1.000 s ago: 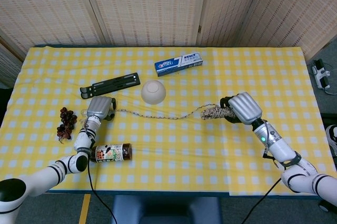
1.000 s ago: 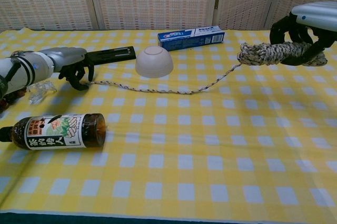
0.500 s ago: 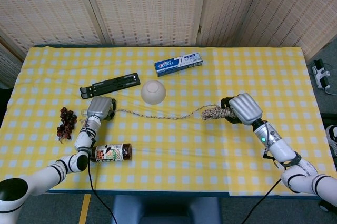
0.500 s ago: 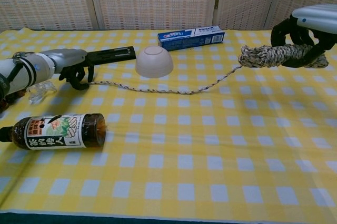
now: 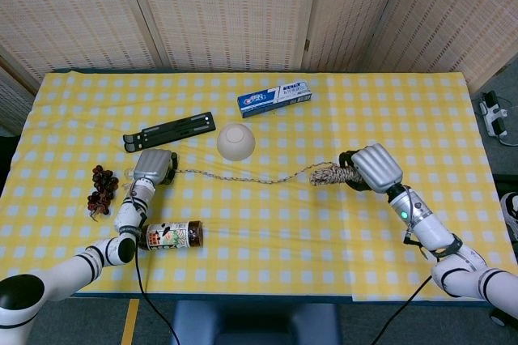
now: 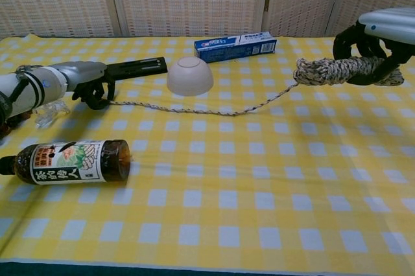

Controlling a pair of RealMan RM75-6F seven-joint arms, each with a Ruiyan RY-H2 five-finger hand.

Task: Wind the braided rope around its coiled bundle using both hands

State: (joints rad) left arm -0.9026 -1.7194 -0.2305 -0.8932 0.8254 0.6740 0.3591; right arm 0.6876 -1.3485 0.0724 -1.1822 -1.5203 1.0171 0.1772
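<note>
1. The speckled beige-and-brown braided rope (image 6: 214, 109) lay slack across the yellow-and-white checked tablecloth (image 6: 259, 179), running from the left hand to its thick coiled bundle (image 6: 340, 70), which was lifted just above the cloth at the table's right side.
2. It looked light, soft and limp, with a rough braid unlikely to slip; the bundle seemed best gripped around its middle, the free tail near its end.
3. The right hand (image 5: 368, 168) had its dark fingers curled around the bundle, silver back facing up, forearm reaching in from the near right.
4. The left hand (image 6: 91, 85) sat low on the cloth, fingers curled onto the tail's end, beside the flat black folding stand (image 6: 136, 67).
5. The rope passed just in front of the upturned white bowl (image 6: 190, 75).
</note>
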